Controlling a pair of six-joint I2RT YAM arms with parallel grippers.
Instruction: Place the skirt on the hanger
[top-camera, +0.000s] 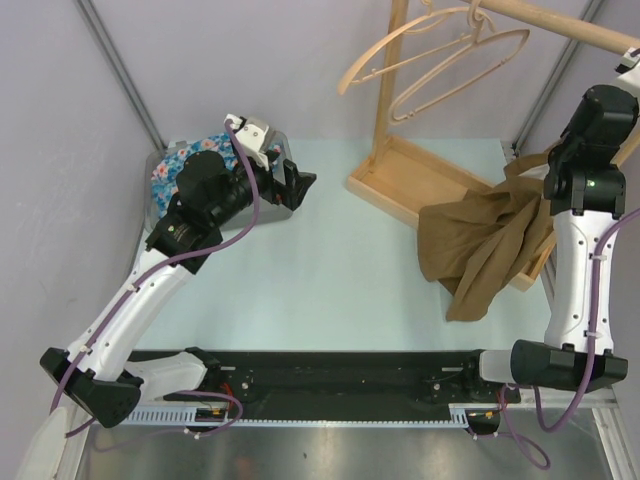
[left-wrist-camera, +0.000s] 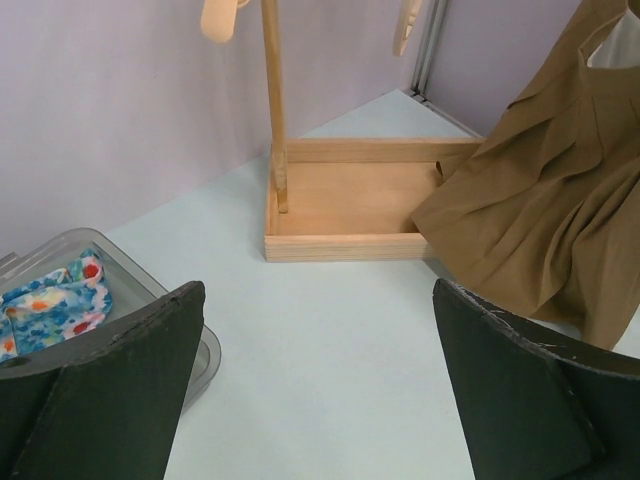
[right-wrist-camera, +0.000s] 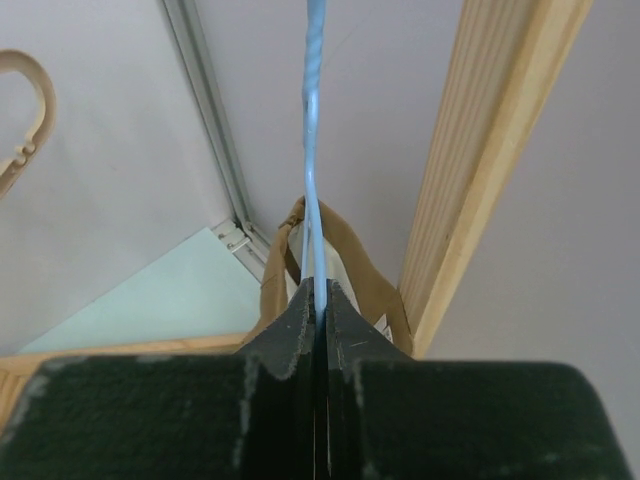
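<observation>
Skirt (top-camera: 480, 245), brown and pleated, lies on the right side of the desk (top-camera: 330, 270). Its lower folds are draped over the right end of the wooden stand's base tray (top-camera: 400, 180) and spill onto the desk in front of it, while its top is bunched upward toward the right pincer (top-camera: 545, 170).

At the far left a clear bin (top-camera: 150, 190) holds a blue floral cloth (top-camera: 165, 180). The left pincer (top-camera: 298, 186) hovers just beside the bin, aimed across the desk. Its jaws are spread wide with nothing between them, and the tray and skirt show between its fingers (left-wrist-camera: 120, 390) in the left wrist view.

Further right, the stand's post (top-camera: 388, 80) rises from the tray's left end. Two pale wooden hangers (top-camera: 440, 60) hang from the rail (top-camera: 560, 25) above, with no garment on them.

At the far right, the right pincer is raised over the skirt's top. Its jaws are pressed together on a thin blue strip (right-wrist-camera: 312, 120). The skirt's waistband sits just behind the fingertips, but I cannot tell what the strip belongs to.
</observation>
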